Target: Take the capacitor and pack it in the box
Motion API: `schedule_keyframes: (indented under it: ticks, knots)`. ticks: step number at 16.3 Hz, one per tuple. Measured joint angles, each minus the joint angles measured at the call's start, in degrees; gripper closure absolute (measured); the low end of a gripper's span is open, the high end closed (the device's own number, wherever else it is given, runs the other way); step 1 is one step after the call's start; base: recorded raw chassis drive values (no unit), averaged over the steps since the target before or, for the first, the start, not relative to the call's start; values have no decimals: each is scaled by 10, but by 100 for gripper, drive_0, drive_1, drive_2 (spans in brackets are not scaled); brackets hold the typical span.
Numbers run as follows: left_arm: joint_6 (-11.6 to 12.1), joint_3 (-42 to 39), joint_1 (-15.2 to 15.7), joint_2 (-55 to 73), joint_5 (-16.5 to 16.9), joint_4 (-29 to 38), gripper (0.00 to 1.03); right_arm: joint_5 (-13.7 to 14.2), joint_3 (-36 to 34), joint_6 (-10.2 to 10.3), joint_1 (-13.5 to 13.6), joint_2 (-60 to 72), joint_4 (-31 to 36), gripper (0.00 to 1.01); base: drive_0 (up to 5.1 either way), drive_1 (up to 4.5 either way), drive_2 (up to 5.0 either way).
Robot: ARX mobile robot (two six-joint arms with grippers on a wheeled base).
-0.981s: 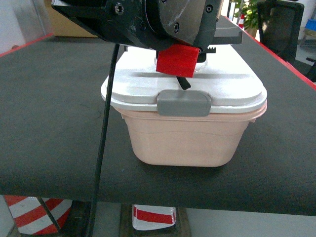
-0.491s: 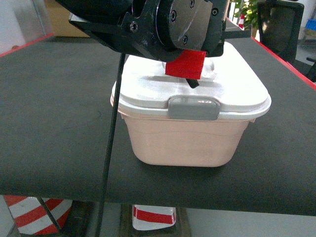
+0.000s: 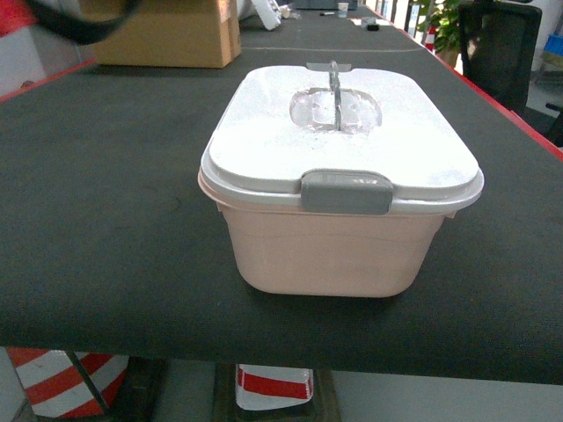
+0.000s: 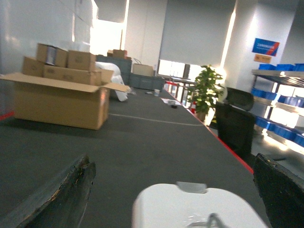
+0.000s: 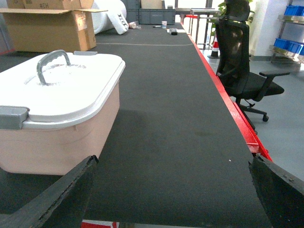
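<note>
Dark matting covers the long desk, red-edged, in a workshop with an open cardboard carton, an office chair and a potted plant behind. Near the front edge of the desk stands the box, a pale pink tub whose white lid is seated on the rim. The front grey latch lies flat against the lid edge and the grey handle stands upright over its recess.

Left hand: spread wide, its two dark fingertips at the lower corners of its own wrist view, high above the desk and touching nothing. Right hand: likewise wide and empty, low in front of the desk to the right of the box, well apart from it. No capacitor can be found in any view; whether it is inside the tub cannot be told.

Risks, as judgement:
- With the lid on, any packing attempt would meet the lid rather than the cavity; the cause would be treating the box as open.
- Lifting by the handle while the latches hold could raise or drag the whole tub toward the front edge, since it sits close to it.
- The left wrist view is blurred, so aiming from it at the far latch may miss.
</note>
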Motion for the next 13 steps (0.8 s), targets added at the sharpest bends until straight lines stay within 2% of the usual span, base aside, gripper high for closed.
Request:
schedule_keyframes:
  ticks: [1,3,4,6,7,8,9,10,11,12,13]
  knots:
    - [17,-92,38,-63,25,30,5,0,0,0,0,0,0,3,0,0,0]
    - [29,-146,60,-101,45,39,5,0,0,0,0,0,0,3,0,0,0]
    - [49,-229,95,-177,71,17,5,0,0,0,0,0,0,3,0,0,0]
    - [57,-263,119,-220,90,-5,5,0,0,0,0,0,0,3,0,0,0]
    - [57,-273,132,-238,101,-19,5,0,0,0,0,0,0,3,0,0,0]
    - [55,-293,167,-277,121,-49,5,0,0,0,0,0,0,3,0,0,0]
    - [48,-310,215,-320,136,-83,5,0,0,0,0,0,0,3,0,0,0]
    - [41,-314,235,-330,134,-83,5,0,0,0,0,0,0,3,0,0,0]
    - [39,-314,236,-330,136,-85,5,0,0,0,0,0,0,3,0,0,0]
    - [39,-304,236,-357,159,-198,16,0,0,0,0,0,0,3,0,0,0]
    - [40,-312,254,-381,191,-239,25,0,0,0,0,0,0,3,0,0,0]
